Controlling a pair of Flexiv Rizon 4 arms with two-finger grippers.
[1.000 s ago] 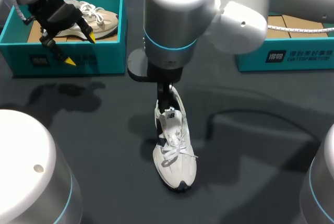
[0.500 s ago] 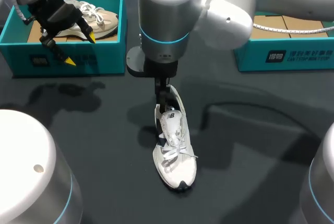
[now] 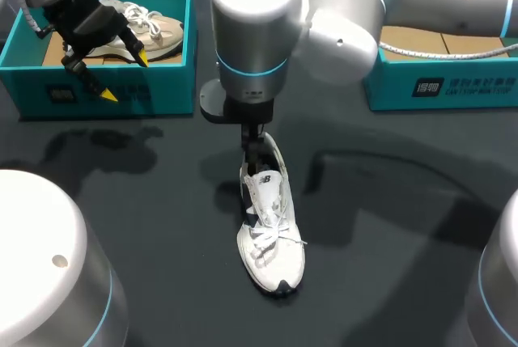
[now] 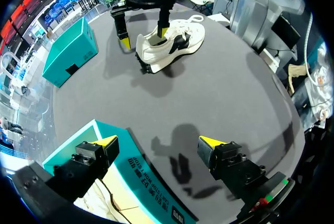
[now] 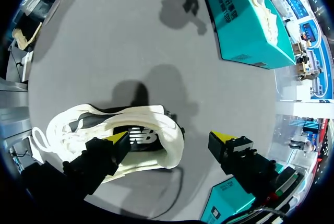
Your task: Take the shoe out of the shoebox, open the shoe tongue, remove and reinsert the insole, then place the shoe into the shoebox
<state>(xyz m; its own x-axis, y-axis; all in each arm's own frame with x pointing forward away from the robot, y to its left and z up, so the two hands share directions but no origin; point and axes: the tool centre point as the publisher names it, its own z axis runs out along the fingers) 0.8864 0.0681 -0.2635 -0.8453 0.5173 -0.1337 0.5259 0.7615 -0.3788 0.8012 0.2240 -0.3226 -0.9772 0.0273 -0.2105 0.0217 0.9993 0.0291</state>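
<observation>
The right tool (image 5: 170,137) stands wide open and holds nothing. One yellow tip dips into the mouth of the shoe (image 3: 271,234), just by the tongue (image 3: 263,179); the other hangs over bare table (image 3: 388,226), clear of the shoe's side. The shoe lies upright on its sole in the middle of the table, directly under this tool. Its long axis runs away from the robot, heel at the far end under the tool and toe at the near end. The coming move probably turns on that: the tongue lies just toeward of the inserted finger, so the opening stroke would run along the shoe's length. The insole can be made out.

The left tool (image 3: 125,76) is also spread open and empty. It hovers at the front wall of the teal shoebox (image 3: 162,88), which holds a second shoe (image 3: 150,27), well apart from the work. The right arm is plainly the nearer. Another teal box (image 3: 453,88) stands at the far right.

Against the frames before, the right arm's wrist housing has swung leftward over the shoe, while the shoe and left arm have not moved.
</observation>
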